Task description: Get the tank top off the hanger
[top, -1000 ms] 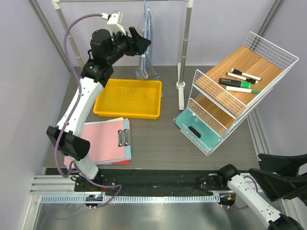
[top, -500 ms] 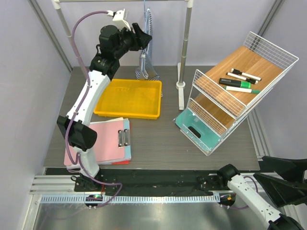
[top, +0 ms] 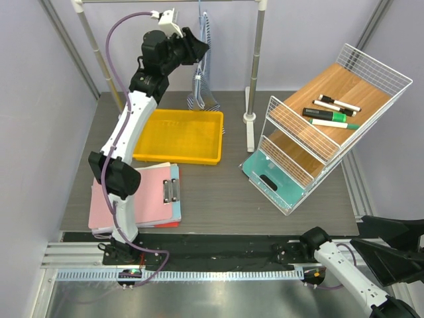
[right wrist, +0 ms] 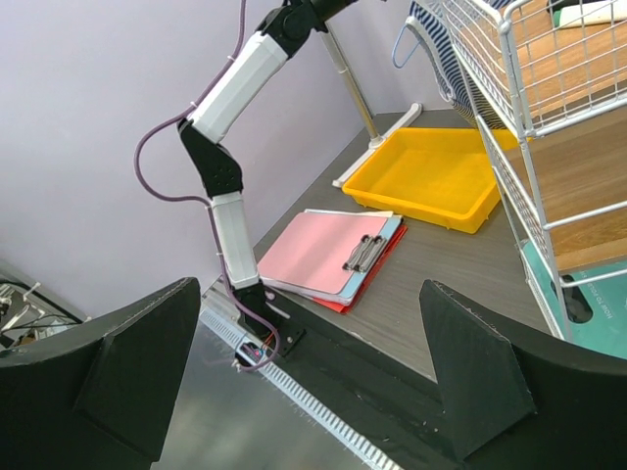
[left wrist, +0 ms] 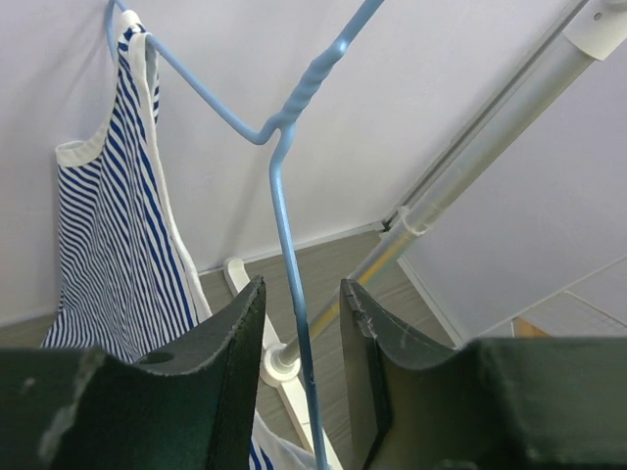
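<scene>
The navy-and-white striped tank top point(top: 203, 98) hangs on the light-blue wire hanger point(top: 201, 20) from the rack's top bar at the back. In the left wrist view the tank top point(left wrist: 108, 245) drapes at the left and the hanger point(left wrist: 282, 196) runs down from its twisted neck. My left gripper point(top: 199, 50) is raised beside the hanger. It is open point(left wrist: 302, 294), with the hanger's wire in the gap between the two jaws and not pinched. My right gripper point(top: 356, 230) is open and empty, high at the near right corner point(right wrist: 309, 323).
A yellow tray point(top: 177, 136) lies below the garment. A pink clipboard stack point(top: 142, 192) lies at the near left. A tilted wire shelf point(top: 331, 119) with markers and a teal item point(top: 268, 175) stands at the right. Grey rack poles point(top: 255, 66) rise at the back.
My left arm has moved the gripper slightly lower and closer to the hanger. The right arm has barely moved.
</scene>
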